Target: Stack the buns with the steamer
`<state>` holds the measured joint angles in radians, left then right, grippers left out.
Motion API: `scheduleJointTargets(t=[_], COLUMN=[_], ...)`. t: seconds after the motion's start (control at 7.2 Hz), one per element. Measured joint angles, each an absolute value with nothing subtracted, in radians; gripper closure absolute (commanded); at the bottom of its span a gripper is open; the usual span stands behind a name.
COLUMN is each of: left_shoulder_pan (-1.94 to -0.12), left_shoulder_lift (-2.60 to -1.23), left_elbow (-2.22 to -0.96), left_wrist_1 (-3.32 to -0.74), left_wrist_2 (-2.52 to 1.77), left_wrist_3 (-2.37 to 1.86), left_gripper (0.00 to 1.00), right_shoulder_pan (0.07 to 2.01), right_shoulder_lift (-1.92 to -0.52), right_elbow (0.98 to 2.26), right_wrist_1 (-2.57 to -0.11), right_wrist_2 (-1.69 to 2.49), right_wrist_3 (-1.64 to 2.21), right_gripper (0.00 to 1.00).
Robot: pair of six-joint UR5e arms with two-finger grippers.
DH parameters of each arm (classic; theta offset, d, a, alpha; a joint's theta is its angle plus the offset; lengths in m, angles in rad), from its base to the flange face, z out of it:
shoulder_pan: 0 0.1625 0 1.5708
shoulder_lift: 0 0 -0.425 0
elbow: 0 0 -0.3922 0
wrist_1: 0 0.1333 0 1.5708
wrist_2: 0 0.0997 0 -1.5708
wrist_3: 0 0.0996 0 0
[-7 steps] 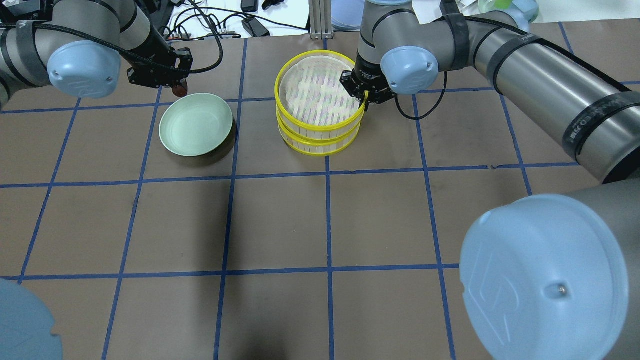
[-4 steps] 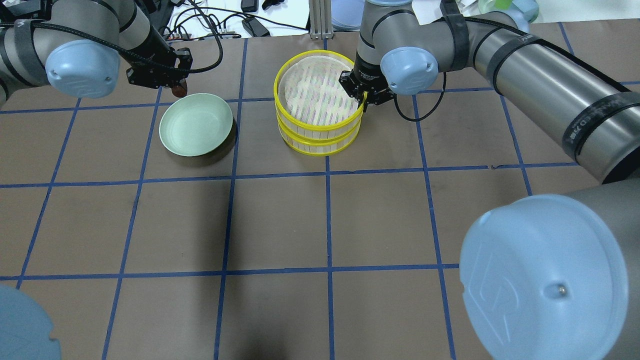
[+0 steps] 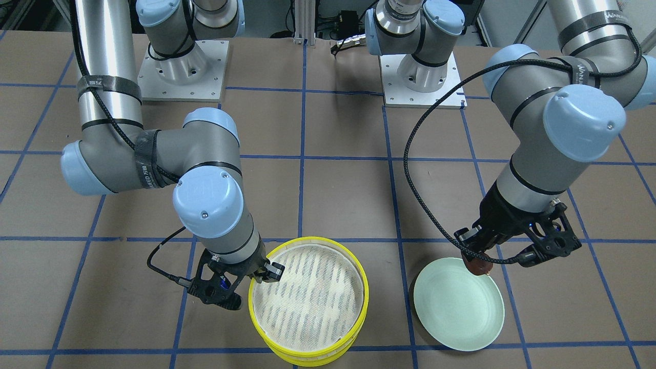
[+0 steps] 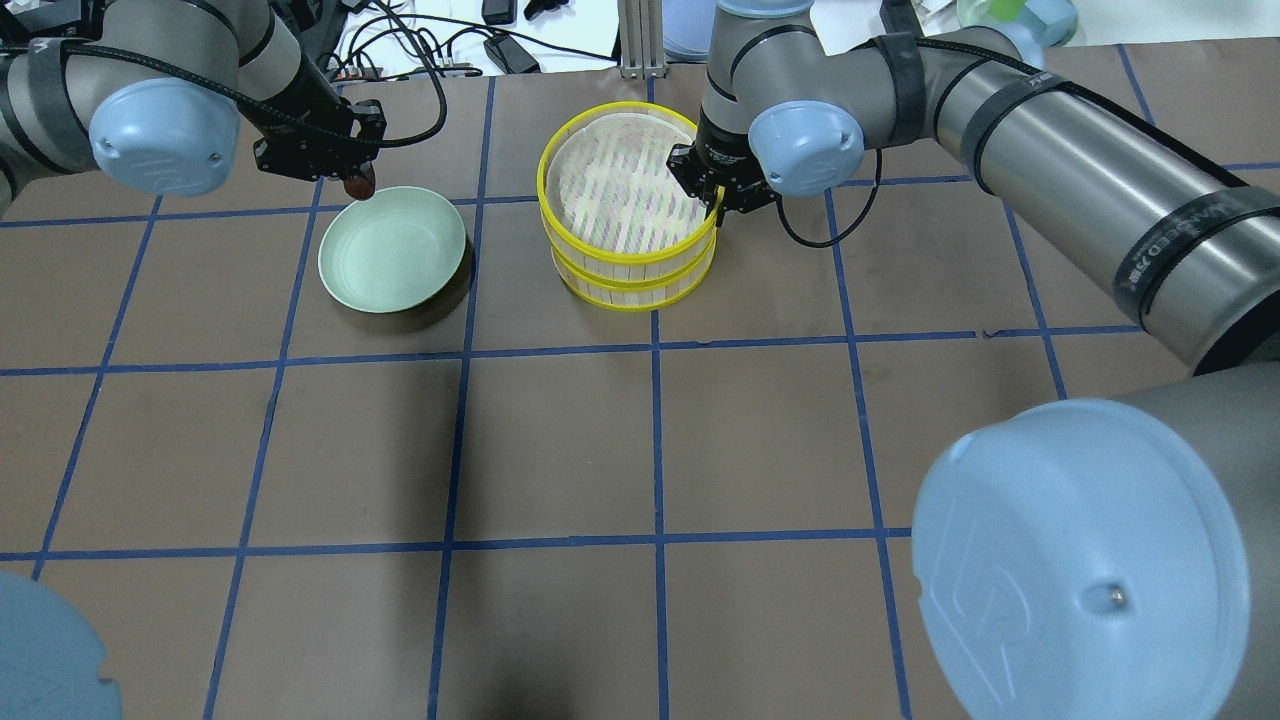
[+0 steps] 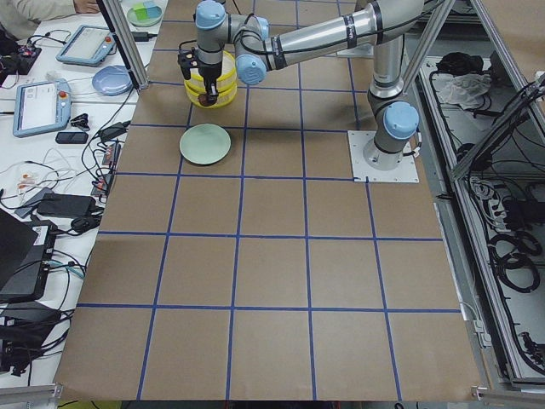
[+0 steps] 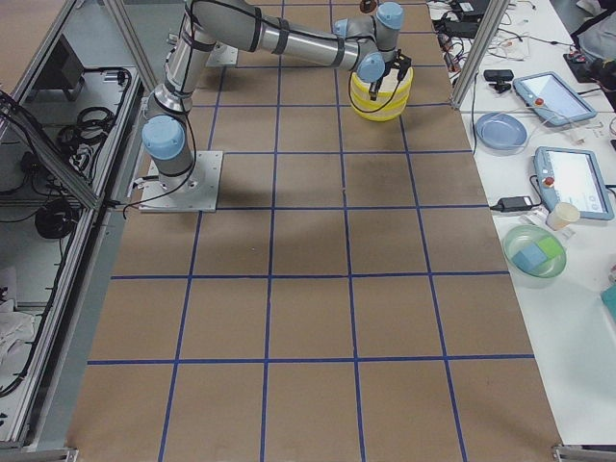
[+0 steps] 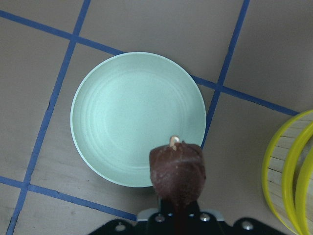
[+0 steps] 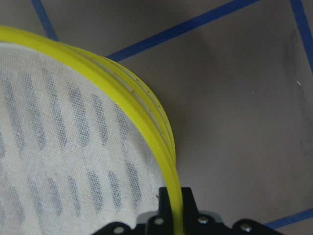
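The steamer is two yellow-rimmed tiers, one on the other, at the far middle of the table. My right gripper (image 4: 716, 205) is shut on the right rim of the upper tier (image 4: 615, 185), which sits shifted left over the lower tier (image 4: 632, 296). The right wrist view shows the rim (image 8: 146, 127) pinched between the fingers. The upper tier's white mesh liner (image 3: 307, 302) is bare. My left gripper (image 4: 356, 182) is shut on the dark reddish-brown bun (image 7: 177, 166), held above the far edge of the pale-green plate (image 4: 392, 255). The cream bun is hidden.
The plate (image 3: 458, 307) holds nothing and stands left of the steamer. Cables and devices lie beyond the table's far edge (image 4: 440, 50). My right arm's elbow (image 4: 1080, 560) fills the near right of the overhead view. The arm bases (image 3: 182, 72) stand on the robot's side.
My right gripper has carried the upper tier a little to the left, off-centre over the lower tier. My left gripper and the brown bun have barely moved.
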<state>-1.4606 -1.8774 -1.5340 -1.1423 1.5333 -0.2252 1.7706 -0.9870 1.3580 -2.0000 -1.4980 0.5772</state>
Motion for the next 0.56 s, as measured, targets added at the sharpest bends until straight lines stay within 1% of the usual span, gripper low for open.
scheduleJointTargets(t=[0.14, 0.28, 0.42, 0.56], left_shoulder_pan=[-1.460, -1.460, -1.460, -1.460], left_shoulder_lift=[-1.877, -1.877, -1.876, -1.876], left_elbow=[-1.534, -1.534, -1.534, -1.534], left_wrist_1=[-1.145, -1.147, -1.148, -1.148], left_wrist_2=[1.533, 1.533, 1.533, 1.532], left_wrist_3=[-0.224, -0.224, -0.224, -0.223], left_gripper=[1.00, 1.00, 1.00, 1.00], right_shoulder_pan=[1.772, 1.773, 1.773, 1.773], right_shoulder_lift=[-0.987, -0.986, -0.987, -0.990], right_elbow=[1.359, 1.362, 1.367, 1.376], right_wrist_1=[-2.002, -2.007, -2.020, -2.043], right_wrist_2=[-1.498, -1.499, -1.499, -1.499], right_wrist_3=[0.579, 0.580, 0.579, 0.578], right_gripper=[0.73, 0.45, 0.33, 0.28])
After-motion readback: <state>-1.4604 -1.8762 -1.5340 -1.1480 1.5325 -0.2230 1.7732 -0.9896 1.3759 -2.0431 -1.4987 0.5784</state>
